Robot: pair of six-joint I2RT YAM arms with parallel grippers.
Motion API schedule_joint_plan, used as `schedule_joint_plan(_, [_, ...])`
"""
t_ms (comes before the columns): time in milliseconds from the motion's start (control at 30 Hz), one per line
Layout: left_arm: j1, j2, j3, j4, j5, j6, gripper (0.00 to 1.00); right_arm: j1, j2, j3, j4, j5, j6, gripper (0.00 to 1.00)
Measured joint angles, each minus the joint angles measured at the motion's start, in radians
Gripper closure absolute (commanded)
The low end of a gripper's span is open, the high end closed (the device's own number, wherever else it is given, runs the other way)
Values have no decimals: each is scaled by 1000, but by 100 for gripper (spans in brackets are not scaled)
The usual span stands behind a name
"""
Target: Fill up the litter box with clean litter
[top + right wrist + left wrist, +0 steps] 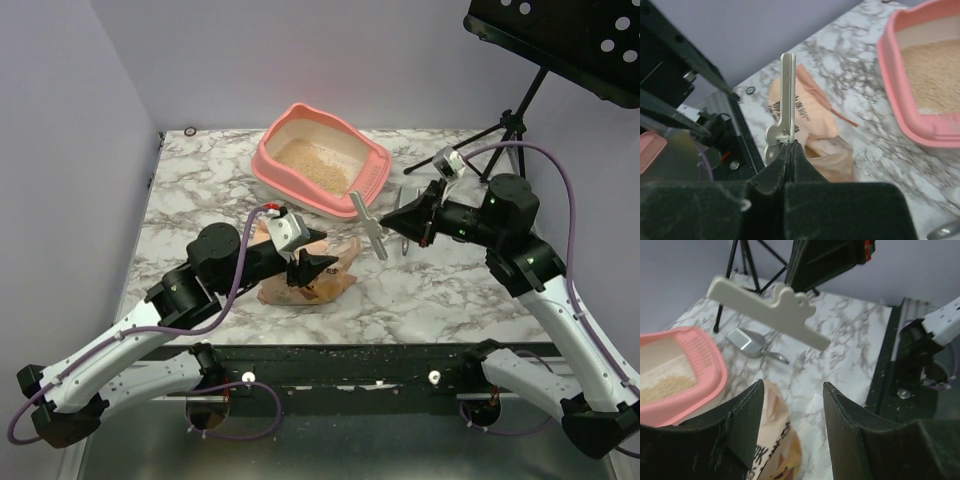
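Observation:
The salmon-pink litter box [268, 165] stands at the back centre of the table and holds beige clean litter [315, 165]. It also shows in the left wrist view [702, 350] and the right wrist view [897, 100]. A peach litter bag [325, 285] lies crumpled in front of it. My left gripper [318, 266] is open and empty high above the bag [777, 440], its jaws apart [792, 390]. My right gripper [402, 222] is shut on a cream bag clip [368, 226], held in the air right of the bag; the clip [786, 90] sticks out past the closed fingertips [790, 144].
A metal scoop [747, 342] lies on the marble table right of the litter box. A black tripod stand [500, 135] stands at the back right. A dark rail [350, 365] runs along the near edge. Purple walls close the left and back.

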Motion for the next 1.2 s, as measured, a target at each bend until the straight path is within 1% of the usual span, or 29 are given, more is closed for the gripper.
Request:
schedule_joint_plan(67, [0, 14, -2, 60, 51, -54, 41, 13, -3, -10, 42, -89, 7, 99])
schedule_joint_plan(167, [12, 44, -1, 151, 113, -138, 41, 27, -8, -29, 92, -179, 25, 99])
schedule_joint_plan(300, [67, 98, 14, 239, 185, -233, 42, 30, -32, -50, 153, -246, 57, 99])
schedule_joint_plan(400, [113, 117, 11, 296, 233, -278, 42, 30, -57, -58, 187, -264, 75, 99])
schedule_joint_plan(633, [190, 102, -77, 496, 348, -352, 42, 30, -88, -83, 263, -298, 110, 99])
schedule_joint_plan(767, [216, 105, -111, 595, 413, -416, 42, 30, -69, -109, 335, -327, 140, 99])
schedule_joint_plan(1000, [249, 142, -126, 783, 503, -537, 44, 30, -14, -148, 455, -379, 208, 99])
schedule_joint_plan(1133, [261, 178, -130, 848, 533, -595, 46, 30, -7, -156, 498, -393, 226, 99])
schedule_joint_plan(1200, [264, 190, -134, 865, 543, -612, 48, 30, -8, -163, 522, -399, 235, 99])
